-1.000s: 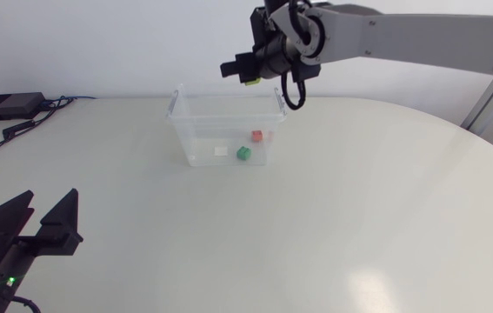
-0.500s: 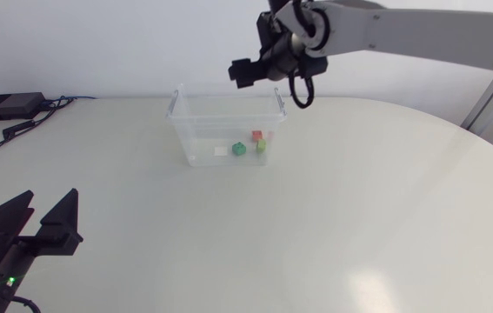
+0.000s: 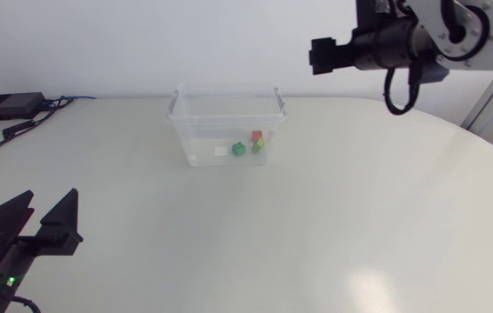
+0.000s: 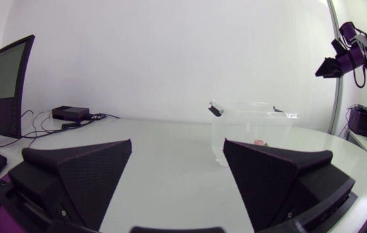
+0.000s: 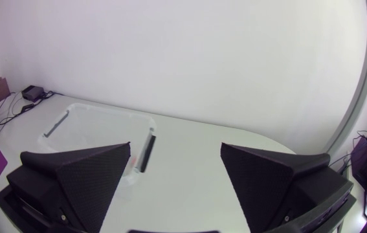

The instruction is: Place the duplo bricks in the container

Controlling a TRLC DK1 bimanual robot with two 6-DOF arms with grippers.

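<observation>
A clear plastic container (image 3: 225,111) stands at the back middle of the table. Inside it lie a green brick (image 3: 239,149), a red brick (image 3: 256,135), a yellow-green brick (image 3: 259,146) and a white brick (image 3: 220,151). My right gripper (image 3: 324,54) hangs open and empty high above the table, to the right of the container. In the right wrist view the container (image 5: 92,133) lies below and ahead of my open right gripper (image 5: 177,175). My left gripper (image 3: 36,228) rests open at the front left, far from the container (image 4: 251,129); nothing is between the fingers of that gripper (image 4: 177,175).
A small black box (image 3: 7,106) with cables lies at the table's back left corner. The white table (image 3: 333,217) spreads wide to the right and front of the container.
My right gripper opened over the container and the yellow-green brick dropped in beside the red one. The right arm then swung away to the right. The left arm stayed still.
</observation>
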